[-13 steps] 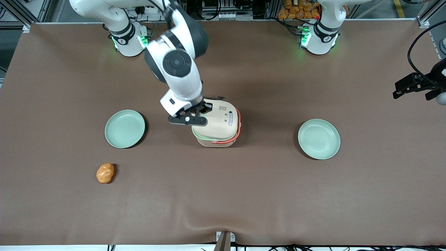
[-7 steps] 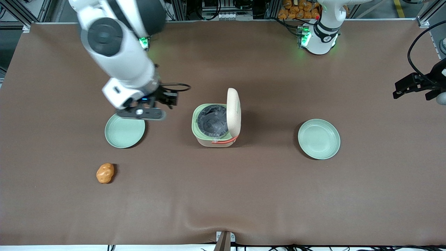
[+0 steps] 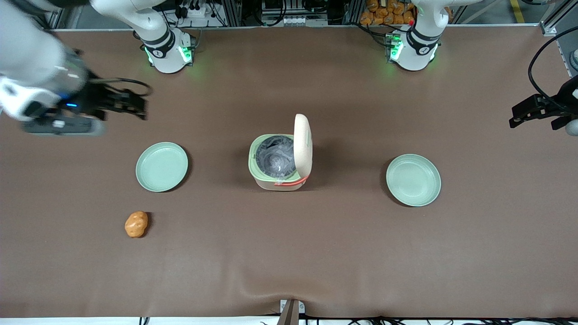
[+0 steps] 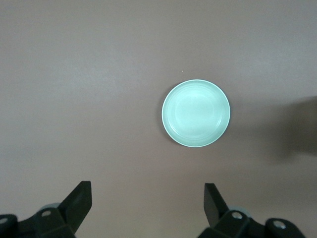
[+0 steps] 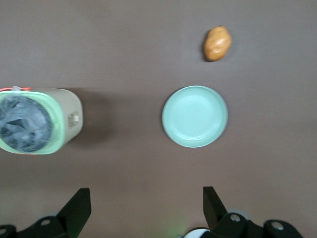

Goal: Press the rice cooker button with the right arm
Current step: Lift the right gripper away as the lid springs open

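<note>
My gripper (image 5: 143, 210) hung high over the table (image 3: 289, 253) with its fingers (image 5: 79, 203) spread wide apart, nothing between them and nothing touched. The front view caught my gripper (image 3: 119, 103) far out toward my own end of the table, blurred, at the tip of the right arm (image 3: 31, 85).

The rice cooker (image 3: 281, 161) stood at the middle of the table, well apart from my fingers. Its lid (image 3: 302, 145) stood upright on the side toward the parked arm, the pale green rim and the crinkled grey plastic lining open to view, the coral-orange handle on the side nearest the front camera.

Taking the cooker as the mark: one pale green plate (image 3: 161, 166) lay toward my end of the table, between the cooker and my gripper's end, and an orange lump (image 3: 136, 224) lay nearer the front camera than that plate. A second plate (image 3: 413, 179) lay toward the parked arm's end.

My wrist camera looked straight down on the rice cooker (image 5: 37, 121), the plate (image 5: 195, 116) and the orange lump (image 5: 217, 43), all far below my fingers. It gave no sight of the lid; only the front view showed that. The second plate (image 4: 196, 113) appeared alone in the left wrist view.
</note>
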`<control>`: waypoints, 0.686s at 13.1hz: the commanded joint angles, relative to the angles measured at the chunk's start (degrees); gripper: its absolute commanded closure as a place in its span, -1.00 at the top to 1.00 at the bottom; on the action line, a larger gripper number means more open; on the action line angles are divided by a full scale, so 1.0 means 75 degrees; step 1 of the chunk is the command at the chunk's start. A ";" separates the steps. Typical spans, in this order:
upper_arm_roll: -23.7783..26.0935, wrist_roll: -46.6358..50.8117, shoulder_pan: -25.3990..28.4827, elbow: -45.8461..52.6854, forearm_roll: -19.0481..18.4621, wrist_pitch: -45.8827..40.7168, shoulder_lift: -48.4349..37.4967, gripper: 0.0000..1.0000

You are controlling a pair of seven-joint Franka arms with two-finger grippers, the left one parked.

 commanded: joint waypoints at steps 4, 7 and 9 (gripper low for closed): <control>0.0137 -0.1404 -0.1458 -0.1272 -0.0055 0.0149 -0.0935 1.00; 0.0137 -0.1405 -0.1459 -0.2726 -0.0312 0.1026 -0.1744 1.00; 0.0148 -0.1440 -0.1459 -0.2906 -0.0383 0.1111 -0.1864 1.00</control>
